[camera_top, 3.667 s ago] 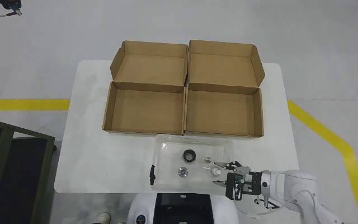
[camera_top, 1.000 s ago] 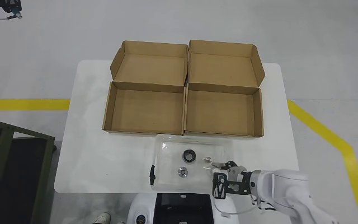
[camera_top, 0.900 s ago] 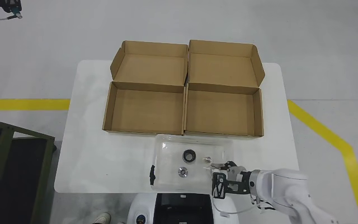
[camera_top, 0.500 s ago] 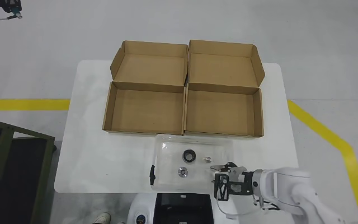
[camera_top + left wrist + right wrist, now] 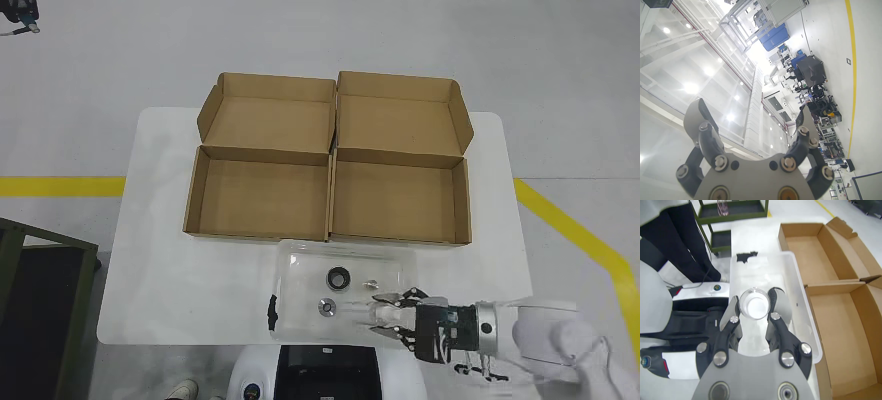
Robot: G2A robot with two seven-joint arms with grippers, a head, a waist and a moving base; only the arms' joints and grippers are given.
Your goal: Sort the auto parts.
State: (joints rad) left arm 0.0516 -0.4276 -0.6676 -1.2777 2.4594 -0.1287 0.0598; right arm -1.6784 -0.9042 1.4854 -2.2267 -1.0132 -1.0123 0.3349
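My right gripper [image 5: 754, 299] is shut on a long, clear-and-white bottle-like part [image 5: 755, 308] and holds it above the clear plastic bin [image 5: 797, 264]. From above, this gripper [image 5: 386, 312] with the white part [image 5: 381, 313] hangs over the bin's near right corner. Inside the bin [image 5: 287, 252] lie a black ring [image 5: 338, 278], a round metal part [image 5: 326, 306] and a small metal piece [image 5: 372, 284]. My left gripper [image 5: 751, 108] points up at the hall ceiling, open, with nothing between its fingers.
Two open cardboard boxes stand side by side behind the bin, the left box [image 5: 258, 197] and the right box [image 5: 398, 202], both bare inside. A black tag [image 5: 270, 312] sits on the bin's left wall. A green cart [image 5: 30, 300] stands left of the table.
The right gripper, open beside the bin's near right corner at first, moved in over the bin and shut on the white bottle-like part. Its wrist has since turned and drawn back slightly.
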